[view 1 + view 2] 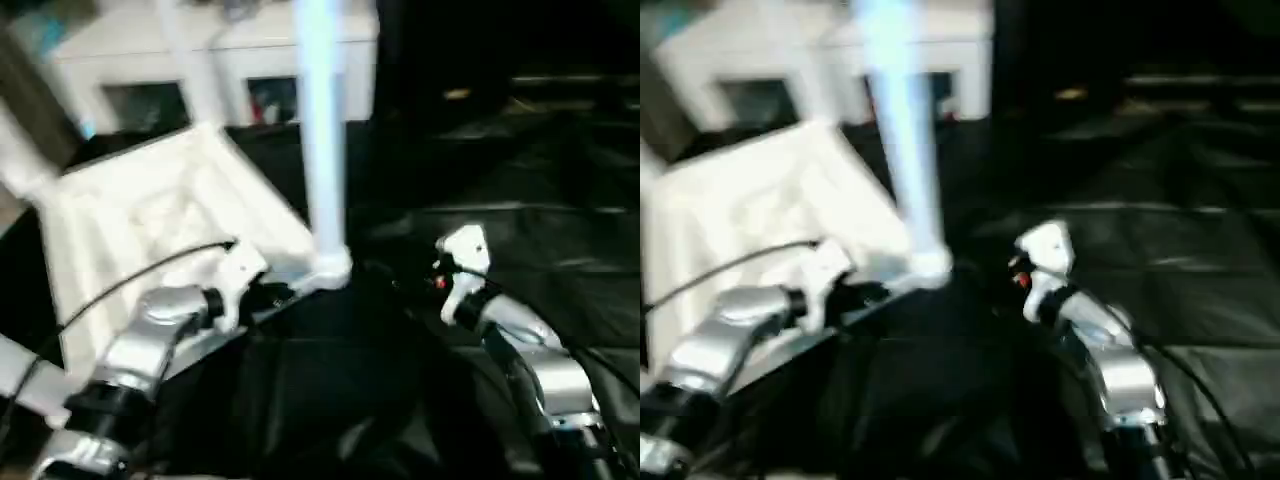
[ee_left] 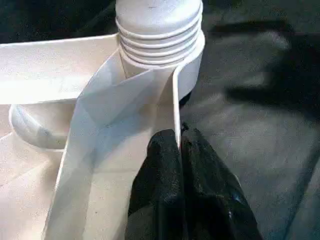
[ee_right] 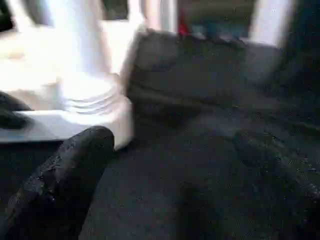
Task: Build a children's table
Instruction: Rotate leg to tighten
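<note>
A small white plastic children's table (image 1: 160, 210) lies upside down on a big table draped in black cloth (image 1: 520, 260), its ribbed underside facing up and tilted toward the robot. A long white tubular leg (image 1: 322, 130) stands upright in the rounded corner socket (image 2: 165, 55) nearest the robot; its ridged base sits inside the socket. A second leg (image 1: 195, 70) rises from a far corner.

The left gripper (image 2: 179, 150) is closed on the table's thin side wall just beside that corner socket. In the left wrist view, its two black fingers (image 2: 160, 180) pinch the upright white rim from either side, with no gap showing between them apart from the rim itself.

The right gripper (image 3: 175, 160) hangs wide open over the black cloth, holding nothing. In the right wrist view, one black finger (image 3: 75, 170) sits near the socket but apart from it, and the other finger (image 3: 265, 150) stands well away over the cloth. In the head view, the right arm (image 1: 520, 350) reaches in from the right, just beside the leg's base.

A white glass-door cabinet (image 1: 240, 60) stands behind the table.
</note>
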Robot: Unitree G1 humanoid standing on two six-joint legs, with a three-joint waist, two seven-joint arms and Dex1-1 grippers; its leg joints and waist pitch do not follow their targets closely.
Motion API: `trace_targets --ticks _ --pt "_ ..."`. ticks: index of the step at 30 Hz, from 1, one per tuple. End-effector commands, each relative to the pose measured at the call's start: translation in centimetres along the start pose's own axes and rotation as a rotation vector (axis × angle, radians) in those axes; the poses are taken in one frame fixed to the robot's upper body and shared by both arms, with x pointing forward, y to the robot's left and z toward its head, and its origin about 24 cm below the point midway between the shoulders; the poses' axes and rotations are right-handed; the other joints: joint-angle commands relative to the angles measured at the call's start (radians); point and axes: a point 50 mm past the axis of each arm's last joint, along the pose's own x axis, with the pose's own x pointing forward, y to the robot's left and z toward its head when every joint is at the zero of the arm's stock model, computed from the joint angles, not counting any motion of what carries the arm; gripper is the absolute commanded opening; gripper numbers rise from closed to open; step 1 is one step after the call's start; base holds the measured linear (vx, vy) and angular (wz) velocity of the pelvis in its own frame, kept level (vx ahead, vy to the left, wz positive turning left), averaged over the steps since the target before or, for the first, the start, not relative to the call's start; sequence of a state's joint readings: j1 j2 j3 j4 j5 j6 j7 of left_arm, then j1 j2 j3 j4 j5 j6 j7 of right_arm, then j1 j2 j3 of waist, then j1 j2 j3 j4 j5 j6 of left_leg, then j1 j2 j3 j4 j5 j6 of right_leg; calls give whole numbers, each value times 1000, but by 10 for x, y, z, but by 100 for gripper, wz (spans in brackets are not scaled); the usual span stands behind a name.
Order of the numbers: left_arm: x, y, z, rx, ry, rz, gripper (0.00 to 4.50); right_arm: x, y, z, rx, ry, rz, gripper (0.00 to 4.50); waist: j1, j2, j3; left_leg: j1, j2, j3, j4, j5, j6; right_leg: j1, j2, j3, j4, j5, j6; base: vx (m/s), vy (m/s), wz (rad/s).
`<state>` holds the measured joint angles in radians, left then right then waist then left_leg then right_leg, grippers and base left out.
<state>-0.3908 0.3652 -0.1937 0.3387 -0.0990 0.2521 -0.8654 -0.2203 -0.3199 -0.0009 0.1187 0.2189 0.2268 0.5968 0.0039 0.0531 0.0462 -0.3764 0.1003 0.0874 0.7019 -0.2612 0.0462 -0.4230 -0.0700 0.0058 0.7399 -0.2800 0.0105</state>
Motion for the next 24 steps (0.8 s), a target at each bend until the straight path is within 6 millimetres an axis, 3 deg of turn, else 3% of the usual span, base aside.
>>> trace_targets --ticks 1,2,3,4,5,6,7,8,9,11,12,13,16,18,22,24 --pt "-4 2 12 72 -44 -12 0 9 11 8 -18 -38 49 447 31 -32 -87 -30 -21 11 -50 243 -61 108 -65 2 -84 1188 137 8 -87 6" --pt "-5 0 10 63 -34 -31 0 9 11 8 -22 -37 56 447 32 -8 -86 -13 10 10 -71 181 -67 96 -63 -2 -107 1050 143 -34 -74 3" --pt "-5 -1 8 63 -24 -45 0 8 11 9 -26 -35 64 447 29 -2 -83 -10 32 6 -93 110 -65 108 -48 -16 -120 812 130 -77 -30 9" --pt "-5 -2 6 72 -12 -61 0 8 11 9 -30 -33 70 447 32 6 -81 -1 48 5 -102 64 -64 104 -48 -18 -133 669 109 -77 -30 9" --pt "-5 -2 6 73 -9 -68 0 7 11 9 -32 -33 72 447 31 14 -71 11 78 1 -124 -28 -68 103 -43 -20 -154 358 20 -103 14 10" --pt "-6 -2 5 74 -5 -77 0 7 10 9 -33 -33 73 447 29 23 -61 18 106 1 -142 -99 -75 95 -47 -19 -169 97 -102 -113 46 11" --pt "-6 -2 5 79 2 -91 0 6 9 9 -39 -30 83 447 29 23 -53 27 120 11 -155 -187 -85 84 -50 -16 -182 -83 -189 -113 46 11" --pt "-6 -2 5 88 15 -109 0 3 8 9 -45 -23 104 447 25 22 -47 27 122 14 -162 -237 -89 84 -51 -17 -186 -154 -213 -108 60 5" --pt "-6 -2 5 97 23 -116 0 3 9 8 -45 -19 119 447 27 21 -38 36 121 24 -166 -339 -111 72 -54 -14 -199 -282 -218 -94 60 2" --pt "-6 -1 5 114 39 -137 0 0 9 8 -53 -10 161 447 25 13 -31 44 112 29 -168 -426 -129 68 -62 -14 -213 -424 -189 -87 59 0" --pt "-6 -1 5 116 42 -143 0 0 10 8 -62 -7 172 447 25 11 -32 39 113 29 -172 -419 -129 73 -71 -15 -218 -462 -166 -69 59 -10" --pt "-6 -1 5 117 44 -148 0 0 10 8 -66 -6 178 447 25 19 -34 34 114 27 -175 -398 -126 76 -75 -15 -218 -443 -161 -69 59 -10" --pt "-5 -1 5 162 81 -191 0 -4 9 6 -79 22 241 447 25 15 -40 22 115 27 -180 -346 -110 85 -73 -14 -214 -342 -176 -17 18 -4" --pt "-4 -2 5 176 94 -216 0 -6 9 5 -66 34 289 447 29 12 -39 29 114 36 -175 -325 -94 79 -74 -8 -214 -301 -205 0 0 0" --pt "0 -9 10 183 74 -305 0 -10 13 3 -91 74 397 447 38 13 -43 28 115 43 -169 -270 -72 80 -76 -4 -214 -284 -225 0 0 0" --pt "2 -12 13 188 66 -341 0 -7 14 4 -120 78 399 447 43 18 -43 34 117 46 -167 -283 -74 72 -73 -3 -214 -288 -234 0 0 0"
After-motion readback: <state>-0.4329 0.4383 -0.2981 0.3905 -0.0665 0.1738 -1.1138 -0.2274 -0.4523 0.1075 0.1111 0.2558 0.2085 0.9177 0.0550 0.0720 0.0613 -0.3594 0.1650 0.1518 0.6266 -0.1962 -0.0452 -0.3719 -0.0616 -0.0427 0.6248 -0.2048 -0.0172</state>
